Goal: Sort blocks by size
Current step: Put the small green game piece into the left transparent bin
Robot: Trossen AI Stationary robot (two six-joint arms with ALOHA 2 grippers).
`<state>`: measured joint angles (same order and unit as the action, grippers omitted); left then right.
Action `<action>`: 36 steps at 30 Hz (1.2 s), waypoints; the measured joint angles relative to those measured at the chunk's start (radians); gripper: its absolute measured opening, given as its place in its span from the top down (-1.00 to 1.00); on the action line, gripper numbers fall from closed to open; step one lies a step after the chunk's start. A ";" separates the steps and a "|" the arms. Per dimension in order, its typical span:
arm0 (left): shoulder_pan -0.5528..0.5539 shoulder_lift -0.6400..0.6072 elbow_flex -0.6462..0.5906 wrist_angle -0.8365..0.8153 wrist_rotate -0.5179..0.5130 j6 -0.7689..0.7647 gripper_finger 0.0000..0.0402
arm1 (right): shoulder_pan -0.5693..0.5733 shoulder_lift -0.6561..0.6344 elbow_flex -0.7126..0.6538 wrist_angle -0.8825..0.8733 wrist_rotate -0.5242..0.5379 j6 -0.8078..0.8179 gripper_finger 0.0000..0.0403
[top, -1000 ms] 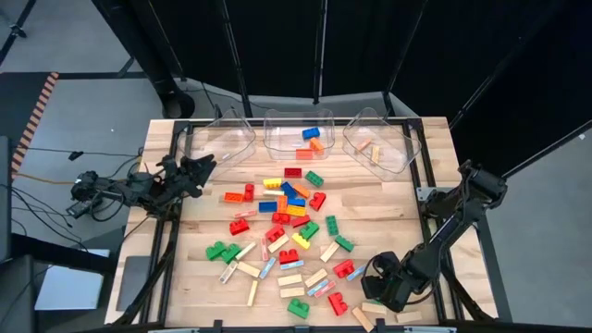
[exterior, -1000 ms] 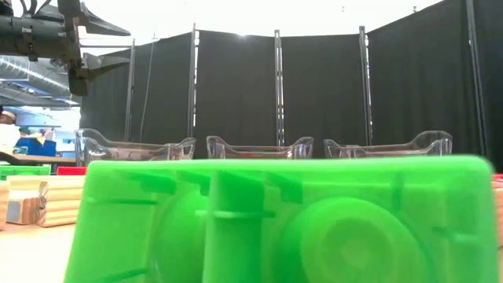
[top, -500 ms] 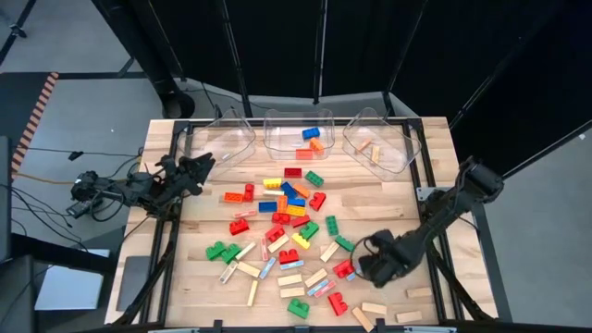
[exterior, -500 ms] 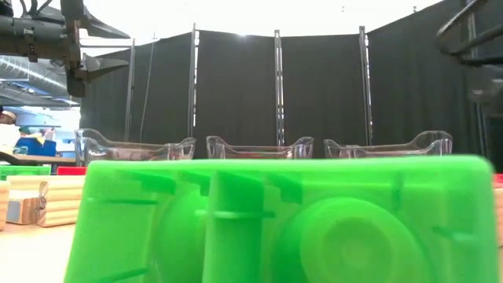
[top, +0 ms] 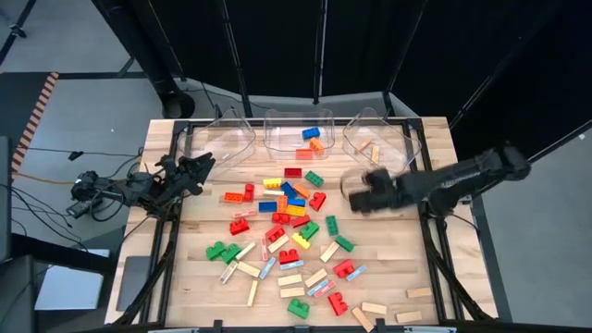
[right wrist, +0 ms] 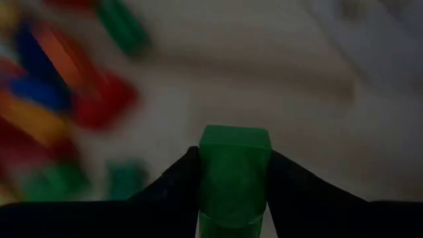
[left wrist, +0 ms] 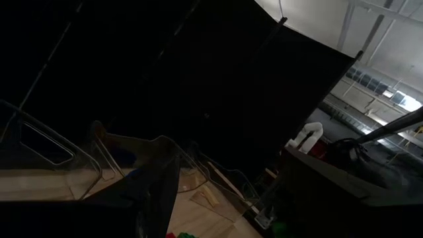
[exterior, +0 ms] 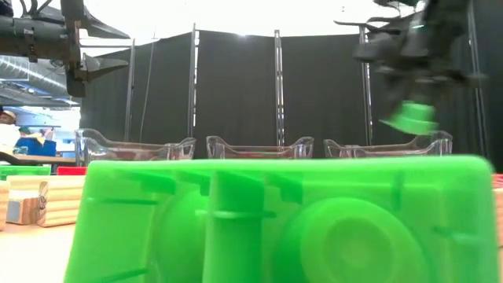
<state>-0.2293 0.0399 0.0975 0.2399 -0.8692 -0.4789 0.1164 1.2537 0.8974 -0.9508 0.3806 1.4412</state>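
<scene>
**A:** Where is the right gripper (top: 356,197)?

**B:** Up off the counter (top: 398,254), over the right side, just in front of the right-hand clear bin (top: 379,146). Its two fingers (right wrist: 168,182) are pinched on a small green block (right wrist: 234,173) — the wrist view shows the brick wedged between them, and the low view shows it hanging in the air under the gripper (exterior: 414,79).

**A:** And the rest of the blocks?

**B:** Most lie scattered across the middle of the counter: red, green, blue, yellow and orange studded bricks in a loose heap (top: 287,208), with tan wooden bars (top: 291,280) mostly along the near side. A few sit in the bins already — a blue and two orange ones in the middle bin (top: 298,134), a couple of pale pieces in the right-hand bin. I can see nothing in the left bin (top: 222,139). One green brick (exterior: 275,220) lies so close to the low camera that it fills most of that picture.

**A:** The left gripper (top: 202,165)?

**B:** Waiting at the left edge of the counter near the left bin, held above the surface, fingers spread and holding nothing.
</scene>
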 joint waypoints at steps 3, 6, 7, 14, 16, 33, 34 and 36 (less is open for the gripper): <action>0.000 0.000 0.000 0.000 0.000 0.000 -0.34 | -0.181 -0.004 0.000 0.243 -0.018 -0.251 0.27; 0.000 0.000 0.000 0.000 0.000 -0.002 -0.34 | -0.325 0.033 0.001 0.526 -0.105 -0.425 0.27; 0.000 0.000 0.000 0.000 0.000 -0.002 -0.34 | -0.362 0.052 0.001 0.631 -0.141 -0.464 0.27; 0.000 0.000 0.000 0.000 0.000 -0.004 -0.34 | -0.478 0.326 0.237 0.853 -0.364 -0.633 0.28; 0.000 0.000 0.000 0.000 0.000 -0.005 -0.34 | -0.476 0.432 0.371 0.814 -0.422 -0.691 0.28; 0.000 0.000 0.000 0.000 0.001 -0.005 -0.34 | -0.458 1.029 1.242 0.642 -0.521 -0.896 0.28; 0.000 0.000 0.000 0.001 0.001 -0.005 -0.34 | -0.456 1.057 1.273 0.646 -0.522 -0.898 0.28; 0.000 0.000 0.000 0.001 0.001 -0.005 -0.34 | -0.452 1.112 1.336 0.656 -0.524 -0.911 0.28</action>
<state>-0.2291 0.0399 0.0975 0.2405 -0.8681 -0.4835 -0.3352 2.3658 2.2334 -0.2944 -0.1430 0.5301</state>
